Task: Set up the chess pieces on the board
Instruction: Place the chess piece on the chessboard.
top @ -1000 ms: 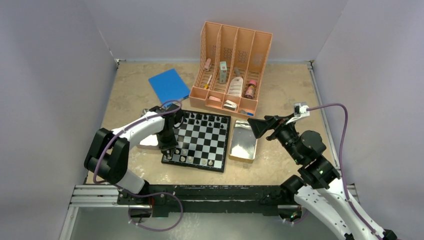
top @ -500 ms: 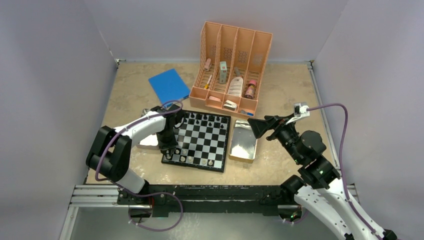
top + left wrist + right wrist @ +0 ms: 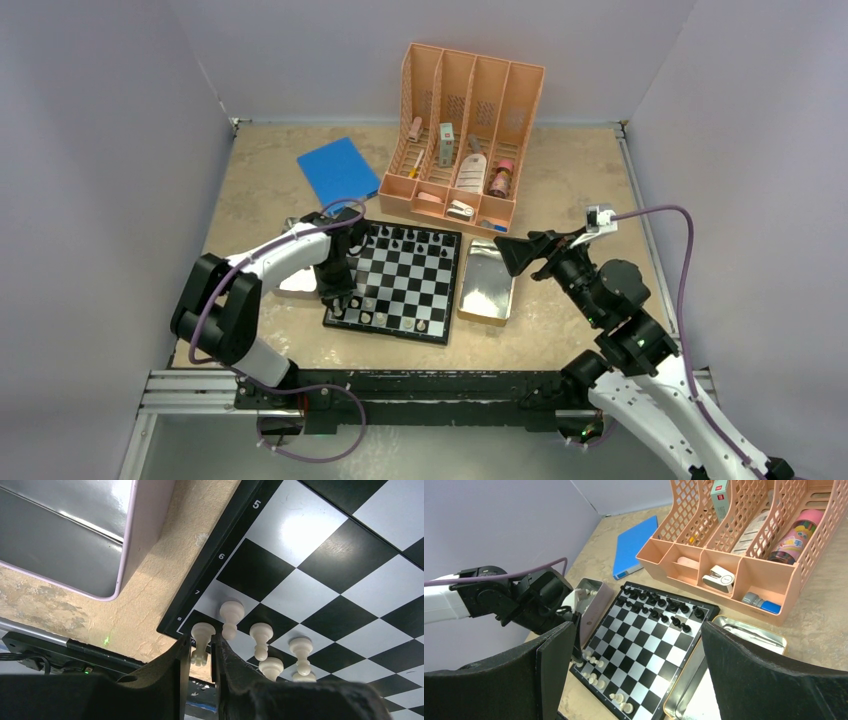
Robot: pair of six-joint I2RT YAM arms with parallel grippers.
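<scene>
Left gripper (image 3: 200, 649) at near-left corner of board (image 3: 320, 555), jaws narrowly apart either side of a standing white piece (image 3: 202, 639); held or free, cannot tell; right gripper (image 3: 638, 625) spread wide, empty, above metal tray (image 3: 485, 292); black pieces (image 3: 655, 607) along far rows.

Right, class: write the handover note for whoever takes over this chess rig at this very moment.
Left gripper: low at the chessboard's near-left corner, fingers straddling a white piece there; gripped or released, unclear.
Right gripper: wide open, empty, over the right metal tray.
Done: black pieces lined along the far edge; a few white pieces near that corner.
Left: near rows mostly unfilled.
</scene>
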